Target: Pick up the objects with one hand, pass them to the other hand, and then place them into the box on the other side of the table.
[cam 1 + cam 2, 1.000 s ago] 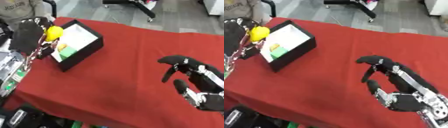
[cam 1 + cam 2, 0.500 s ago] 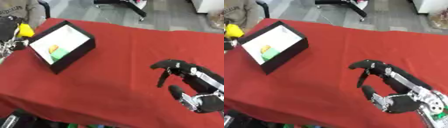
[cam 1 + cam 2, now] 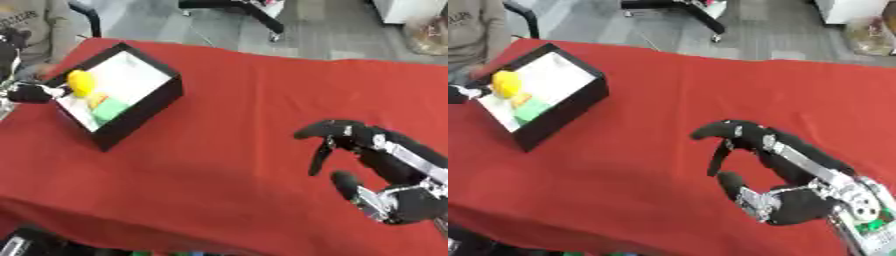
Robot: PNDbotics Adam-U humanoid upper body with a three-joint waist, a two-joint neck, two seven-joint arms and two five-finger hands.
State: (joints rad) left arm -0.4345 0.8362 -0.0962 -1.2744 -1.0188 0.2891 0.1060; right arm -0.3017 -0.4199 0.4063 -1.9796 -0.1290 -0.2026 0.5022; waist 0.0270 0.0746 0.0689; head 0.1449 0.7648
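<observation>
The yellow object (image 3: pixel 80 82) sat inside the black box (image 3: pixel 140 112) near the table's (image 3: pixel 236 150) left edge, above an orange piece and a green block (image 3: pixel 108 107), so placement looked complete. A second earlier the left hand (image 3: pixel 26 93), now at the box's left wall with its fingers unreadable, held that object above the box. The right hand (image 3: pixel 772 170) hovered empty near the right edge, fingers loosely curled.

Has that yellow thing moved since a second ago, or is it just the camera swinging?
Yes. The yellow object was outside the black box's left wall, in the left hand; now it is over the white inside, above the green piece.
</observation>
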